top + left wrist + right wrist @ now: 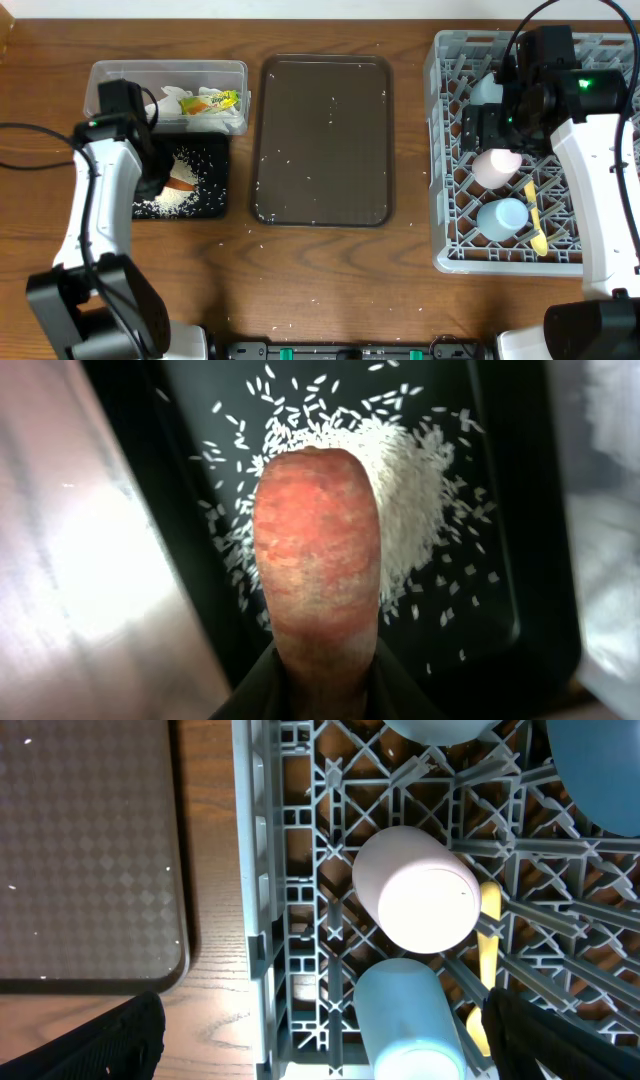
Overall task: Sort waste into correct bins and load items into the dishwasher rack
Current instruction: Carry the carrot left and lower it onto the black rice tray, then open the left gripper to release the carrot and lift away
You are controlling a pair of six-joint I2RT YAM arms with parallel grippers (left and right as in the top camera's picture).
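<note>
The left arm reaches forward over the shallow black tray [218, 165], wrist pitched down. The left gripper [165, 178] is clamped on the small orange carrot [315, 550], which pokes out above the rice pile [410, 470]; it may be touching the grains, but the view is too close to say. The right arm bends over the grey dishwasher rack [445, 200], and the right gripper [495, 140] hangs spread wide above the white-pink cup [425, 890].
</note>
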